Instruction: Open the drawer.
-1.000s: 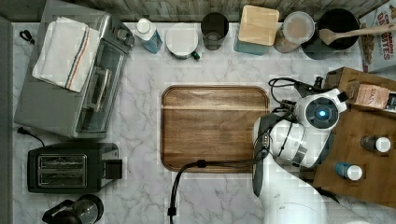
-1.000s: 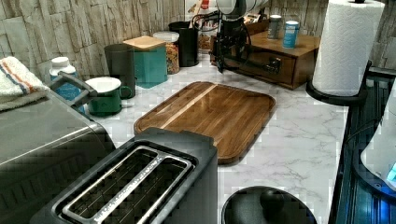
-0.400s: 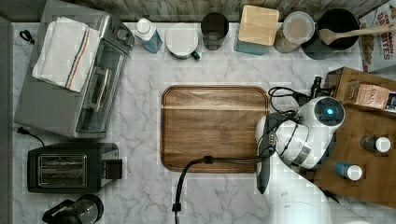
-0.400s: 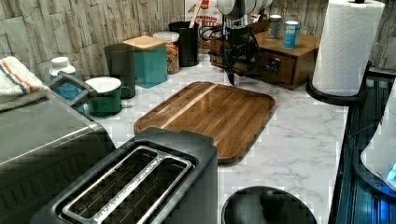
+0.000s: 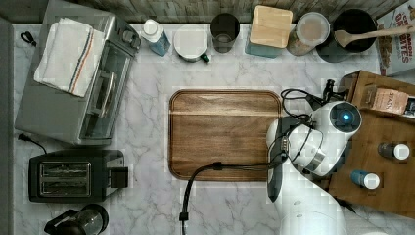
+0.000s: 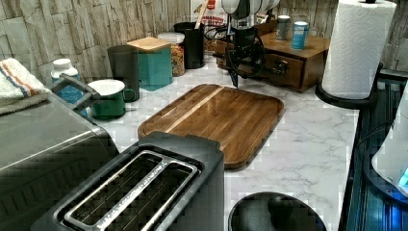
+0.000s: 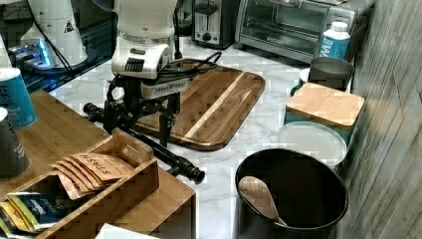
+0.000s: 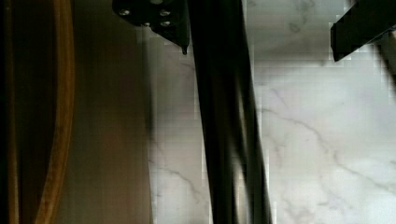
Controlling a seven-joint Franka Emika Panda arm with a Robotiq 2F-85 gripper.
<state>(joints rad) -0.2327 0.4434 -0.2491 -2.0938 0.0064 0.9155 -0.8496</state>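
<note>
The drawer (image 6: 269, 65) sits at the far end of the counter in the left view, its front partly hidden by the arm; how far it stands out is hard to tell. A cutting board (image 6: 219, 118) lies just before it, a paper towel roll (image 6: 358, 45) to the left view's right. The gripper (image 7: 144, 119) is spread open, fingers (image 7: 165, 127) straddling the handle (image 7: 164, 154) without clamping it.

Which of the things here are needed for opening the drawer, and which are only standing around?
Needed:
- drawer
- its black bar handle
- gripper, fingers either side of the handle

Only standing around:
- wooden board
- toaster oven
- toaster
- paper towel roll
- black pot
</note>
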